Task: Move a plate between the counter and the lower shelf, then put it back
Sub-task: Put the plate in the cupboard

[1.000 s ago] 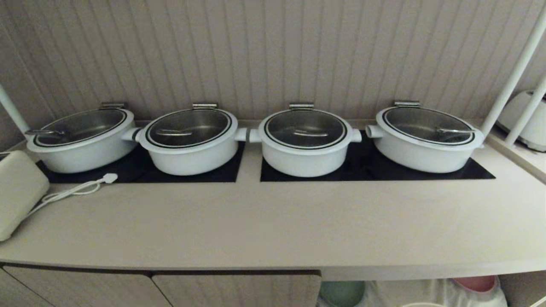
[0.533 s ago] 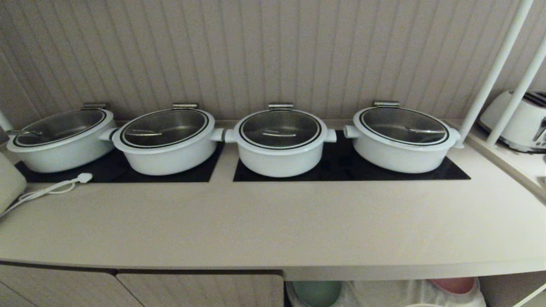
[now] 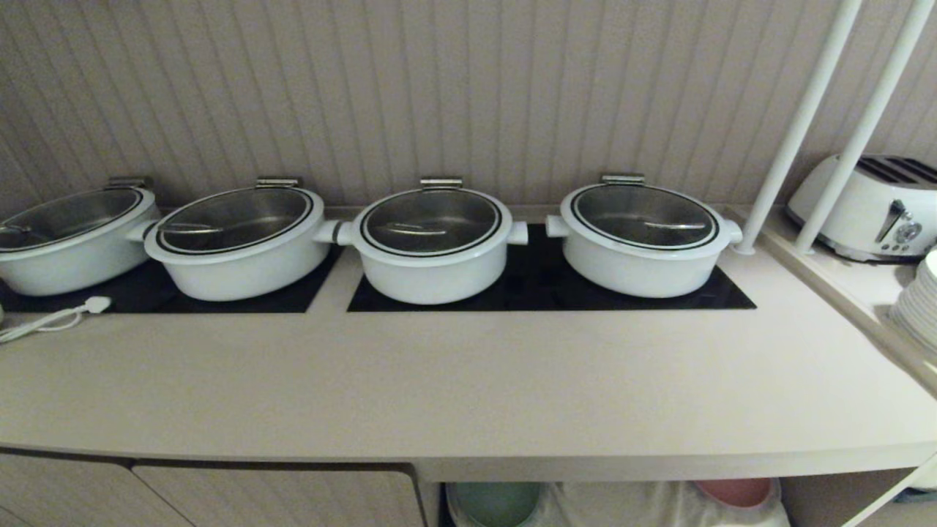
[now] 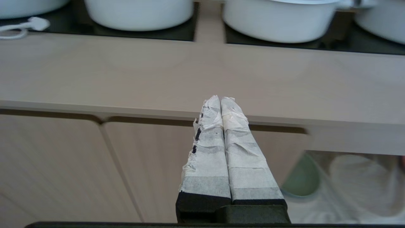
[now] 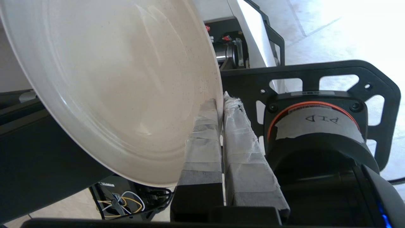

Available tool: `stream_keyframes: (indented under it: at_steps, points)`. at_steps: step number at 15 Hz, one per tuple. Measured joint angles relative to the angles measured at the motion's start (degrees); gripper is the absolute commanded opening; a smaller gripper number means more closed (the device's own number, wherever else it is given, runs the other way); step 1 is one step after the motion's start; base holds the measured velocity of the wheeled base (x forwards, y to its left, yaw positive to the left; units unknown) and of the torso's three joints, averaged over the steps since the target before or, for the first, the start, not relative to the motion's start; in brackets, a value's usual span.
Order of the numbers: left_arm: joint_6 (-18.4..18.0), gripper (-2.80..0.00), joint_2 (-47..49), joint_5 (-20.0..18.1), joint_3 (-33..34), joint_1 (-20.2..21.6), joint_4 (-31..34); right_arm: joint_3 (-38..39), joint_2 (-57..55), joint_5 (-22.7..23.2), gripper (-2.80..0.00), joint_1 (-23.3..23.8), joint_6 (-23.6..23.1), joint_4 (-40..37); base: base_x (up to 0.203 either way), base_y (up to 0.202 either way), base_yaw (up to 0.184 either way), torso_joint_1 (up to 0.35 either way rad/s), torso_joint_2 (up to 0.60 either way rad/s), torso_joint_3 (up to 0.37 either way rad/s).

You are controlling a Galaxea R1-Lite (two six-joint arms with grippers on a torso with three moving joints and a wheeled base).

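Observation:
The beige-cream plate point(image 5: 120, 88) shows only in the right wrist view. My right gripper point(image 5: 221, 101) is shut on its rim and holds it tilted on edge, beside my own black base. The plate and both arms are out of the head view. The long beige counter point(image 3: 468, 380) runs across the head view with black hob panels. Below its front edge on the right is the lower shelf point(image 3: 629, 505) with its white cloth lining. My left gripper point(image 4: 220, 99) is shut and empty, parked in front of the counter point(image 4: 126, 72) edge and cabinet doors.
Several white lidded pots point(image 3: 432, 245) stand on the hobs. A pale green plate point(image 3: 494, 503) and a pink plate point(image 3: 736, 490) lie in the lower shelf. White poles point(image 3: 798, 124), a toaster point(image 3: 871, 208) and stacked white plates point(image 3: 919, 307) are at the right. A white plug cable point(image 3: 51, 318) lies at the left.
The whole head view has slid to the left, so the camera has moved to the right along the counter. The stacked plates have come into view.

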State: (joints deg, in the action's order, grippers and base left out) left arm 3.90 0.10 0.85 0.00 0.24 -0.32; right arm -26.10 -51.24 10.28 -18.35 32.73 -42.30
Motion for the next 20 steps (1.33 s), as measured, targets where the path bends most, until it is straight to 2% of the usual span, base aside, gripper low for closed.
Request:
stream_keyframes:
  at_steps: [20]
  points:
    - [0.0,-2.80,0.0,0.0,0.0,0.0,0.0,0.1,0.2,0.0,-2.80,-0.1,0.6,-0.3,0.000,-0.195,0.001,0.002,0.00,0.002]
